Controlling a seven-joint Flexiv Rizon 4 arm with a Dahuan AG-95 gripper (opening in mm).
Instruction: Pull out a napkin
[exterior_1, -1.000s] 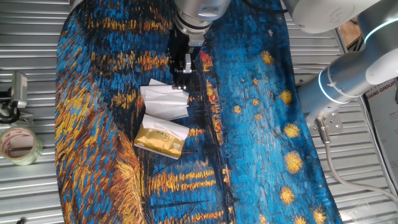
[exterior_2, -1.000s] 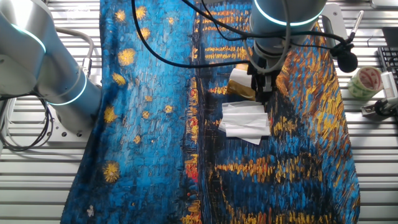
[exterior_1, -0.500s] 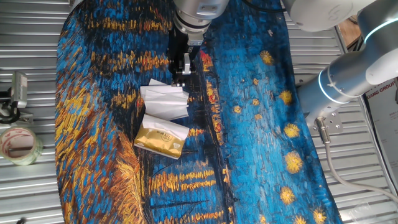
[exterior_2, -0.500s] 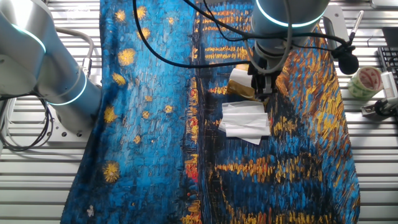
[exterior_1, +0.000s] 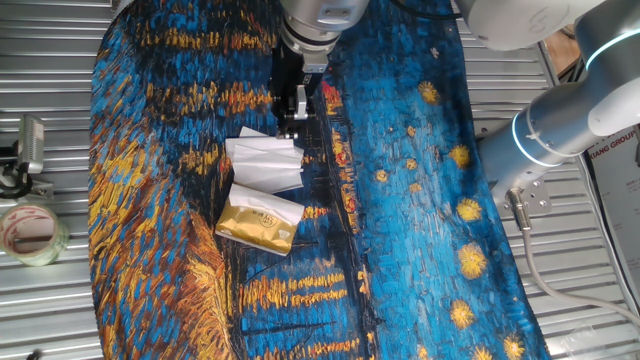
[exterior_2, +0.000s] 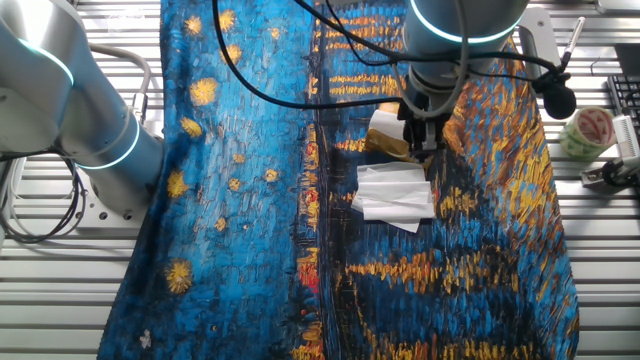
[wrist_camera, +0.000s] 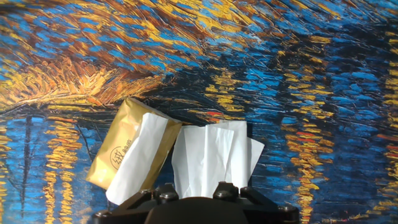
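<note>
The napkin (exterior_1: 262, 165) is a creased white sheet lying loose on the painted cloth, just beyond the gold tissue pack (exterior_1: 258, 224). My gripper (exterior_1: 291, 124) hangs over the napkin's far edge, well above it, with its jaws apart and nothing held. In the other fixed view the gripper (exterior_2: 421, 150) stands between the pack (exterior_2: 385, 142) and the napkin (exterior_2: 396, 194). The hand view shows the napkin (wrist_camera: 211, 155) right of the pack (wrist_camera: 121, 152), with a flatter white sheet (wrist_camera: 138, 160) sticking out of the pack. My fingertips are hidden there behind the dark housing (wrist_camera: 193, 210).
The blue and gold cloth (exterior_1: 420, 220) covers a slatted metal table. A tape roll (exterior_1: 30, 232) and a small metal fixture (exterior_1: 28, 148) sit off the cloth at the left. The arm's base (exterior_1: 560, 125) stands at the right edge.
My gripper has stayed over the napkin's far edge. The napkin and the pack have stayed where they were.
</note>
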